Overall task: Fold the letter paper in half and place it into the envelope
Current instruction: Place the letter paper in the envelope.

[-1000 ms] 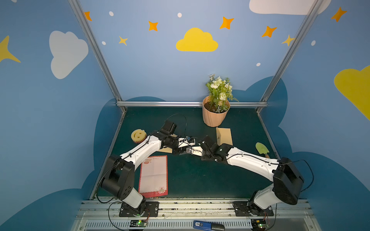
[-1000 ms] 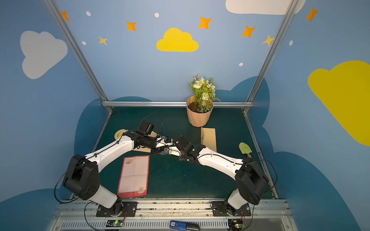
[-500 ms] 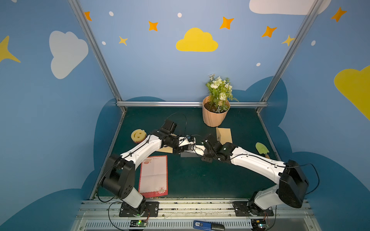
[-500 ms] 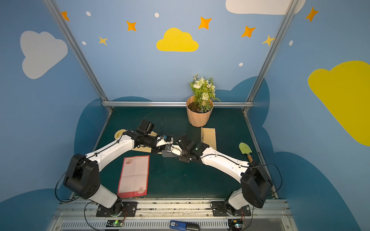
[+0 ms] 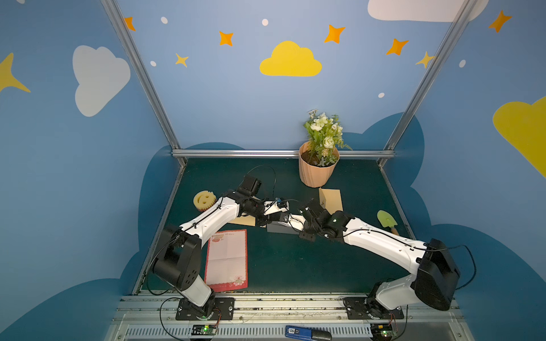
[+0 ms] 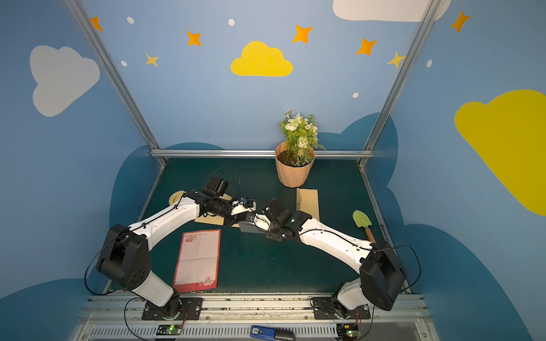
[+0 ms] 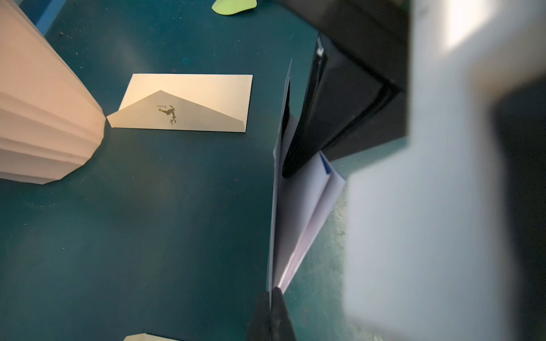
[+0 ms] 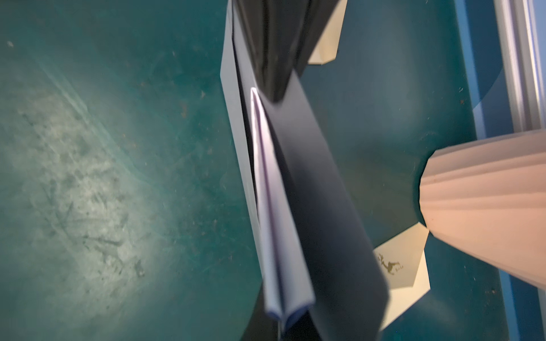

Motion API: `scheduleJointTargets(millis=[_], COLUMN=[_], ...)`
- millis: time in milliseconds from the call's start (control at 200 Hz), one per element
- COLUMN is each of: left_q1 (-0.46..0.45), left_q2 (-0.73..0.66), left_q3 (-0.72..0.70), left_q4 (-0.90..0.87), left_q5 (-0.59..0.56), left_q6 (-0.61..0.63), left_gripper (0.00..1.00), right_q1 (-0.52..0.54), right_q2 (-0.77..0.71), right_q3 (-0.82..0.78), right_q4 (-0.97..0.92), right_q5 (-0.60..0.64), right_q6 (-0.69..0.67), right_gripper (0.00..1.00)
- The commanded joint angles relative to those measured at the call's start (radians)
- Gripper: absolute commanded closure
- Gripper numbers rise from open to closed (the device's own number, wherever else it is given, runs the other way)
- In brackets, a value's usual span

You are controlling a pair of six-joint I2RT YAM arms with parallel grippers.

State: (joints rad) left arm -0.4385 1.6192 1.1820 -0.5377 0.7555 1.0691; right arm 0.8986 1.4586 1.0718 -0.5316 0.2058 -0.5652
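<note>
A pale folded letter paper [image 5: 281, 228] with a blue edge hangs on edge just above the green mat, held by my right gripper at a grey envelope. My left gripper [image 7: 270, 292] is shut on the grey envelope. My right gripper [image 8: 280, 327] is shut on one end of the paper, where it shows as several layers. In both top views the left gripper [image 5: 266, 222] [image 6: 236, 221] and right gripper [image 5: 297, 227] [image 6: 264, 227] nearly face each other. A cream envelope [image 5: 331, 200] [image 6: 308, 203] [image 7: 183, 103] [image 8: 401, 265] with a gold deer mark lies flat behind them, beside the pot.
A ribbed flower pot [image 5: 317, 168] [image 7: 38, 103] stands at the back. A second cream envelope [image 5: 243, 220] lies under the left arm. A red-bordered sheet [image 5: 227, 259] lies flat near the front left. A yellow smiley sponge [image 5: 204, 200] sits at the left, a green trowel [image 5: 385, 220] at the right.
The right gripper has turned and the right arm has shifted right. The grey envelope now shows between the grippers. The right gripper has closed fully.
</note>
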Motion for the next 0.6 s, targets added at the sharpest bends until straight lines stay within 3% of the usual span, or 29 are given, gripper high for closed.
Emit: scheduleJointTargets(millis=[0,596], left_q1=[0.005,0.004], left_q2=[0.015,0.026], left_q3=[0.031,0.042], left_q4=[-0.037,-0.043], left_q5=[0.028,0.056], left_q6=[0.008,0.003], left_gripper=[0.97,0.97], right_q1=[0.002,0.048], right_q2=[0.024,0.267], right_q3=[0.065,0.268], right_q4=[-0.117,-0.257], right_q5=[0.067,0.121], right_q6=[-0.021,0.06], right_gripper=[1.0,1.0])
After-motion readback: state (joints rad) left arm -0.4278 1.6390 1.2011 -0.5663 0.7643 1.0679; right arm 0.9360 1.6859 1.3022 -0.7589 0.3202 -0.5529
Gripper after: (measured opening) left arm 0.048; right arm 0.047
